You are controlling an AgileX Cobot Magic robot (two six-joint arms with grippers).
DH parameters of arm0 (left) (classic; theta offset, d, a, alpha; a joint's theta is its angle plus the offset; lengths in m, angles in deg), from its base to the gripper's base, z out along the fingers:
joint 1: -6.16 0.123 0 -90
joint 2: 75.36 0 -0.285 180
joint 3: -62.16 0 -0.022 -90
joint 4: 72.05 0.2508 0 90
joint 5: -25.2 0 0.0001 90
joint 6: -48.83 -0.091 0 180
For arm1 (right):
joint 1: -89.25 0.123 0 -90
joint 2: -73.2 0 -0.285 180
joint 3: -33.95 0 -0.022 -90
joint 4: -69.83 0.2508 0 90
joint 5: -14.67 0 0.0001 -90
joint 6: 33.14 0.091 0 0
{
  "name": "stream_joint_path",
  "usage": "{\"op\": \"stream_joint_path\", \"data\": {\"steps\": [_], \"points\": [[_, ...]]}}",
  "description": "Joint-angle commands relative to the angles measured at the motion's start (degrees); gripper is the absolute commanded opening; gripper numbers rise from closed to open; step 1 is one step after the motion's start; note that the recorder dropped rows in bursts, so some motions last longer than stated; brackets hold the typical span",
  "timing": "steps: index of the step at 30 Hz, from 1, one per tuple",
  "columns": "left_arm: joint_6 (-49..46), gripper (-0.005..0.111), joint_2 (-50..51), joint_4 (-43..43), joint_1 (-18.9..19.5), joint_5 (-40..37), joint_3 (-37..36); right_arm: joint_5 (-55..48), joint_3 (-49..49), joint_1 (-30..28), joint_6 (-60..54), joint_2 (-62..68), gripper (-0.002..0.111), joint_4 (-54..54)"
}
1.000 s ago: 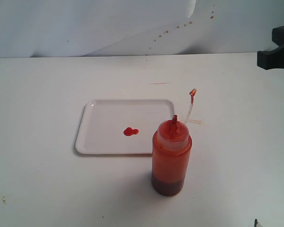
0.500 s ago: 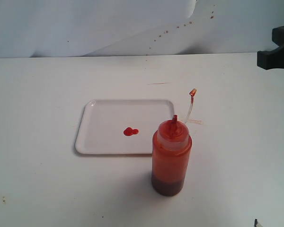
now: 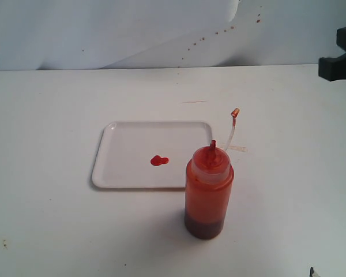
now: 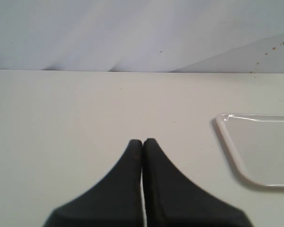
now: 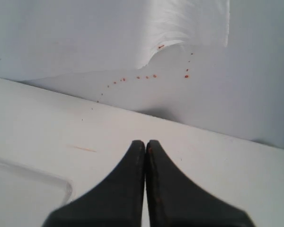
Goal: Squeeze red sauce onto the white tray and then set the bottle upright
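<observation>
Bottle [image 3: 209,193] stands upright just beside the tray [image 3: 121,173]; sauce [image 3: 159,160] sits mid-tray; left gripper [image 4: 143,142] and right gripper [image 5: 146,143] show jaws together, empty; work looks done, so any retreat should steer well clear.

White table [image 3: 52,231] fills most of the ext. view, matte, evenly lit, soft shadows only. Behind the table's far edge hangs a pale backdrop [image 3: 75,29], cloth or paper, w/ 1 diagonal fold [image 3: 173,43]. Reddish specks [image 3: 230,27] dot it above the table's far right part. Thin reddish streak [image 3: 193,102] lies on the table near the far edge. A few dark specks [image 3: 4,244] at the table's front left.
</observation>
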Motion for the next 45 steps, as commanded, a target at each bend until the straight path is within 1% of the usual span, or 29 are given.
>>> {"op": "stream_joint_path", "data": {"steps": [1,13,15,20,22,27,45], "points": [[0.05,0.0,-0.15,-0.74,0.01,0.05,-0.26,0.08,0.17,0.03,-0.07,-9.45,0.0,0.12],[0.05,0.0,-0.15,-0.74,0.01,0.05,-0.26,0.08,0.17,0.03,-0.07,-40.65,0.0,0.12],[0.05,0.0,-0.15,-0.74,0.01,0.05,-0.26,0.08,0.17,0.03,-0.07,-49.27,0.0,0.12],[0.05,0.0,-0.15,-0.74,0.01,0.05,-0.26,0.08,0.17,-0.21,-0.07,-58.99,0.0,0.12],[0.05,0.0,-0.15,-0.74,0.01,0.05,-0.26,0.22,0.17,-1.52,-0.07,-59.71,0.0,0.12],[0.05,0.0,-0.15,-0.74,0.01,0.05,-0.26,0.07,0.5,-7.4,-0.07,-59.71,0.0,0.12],[0.05,0.0,-0.15,-0.74,0.01,0.05,-0.26,0.49,0.5,-7.4,-0.07,-59.71,0.0,0.28]]}}
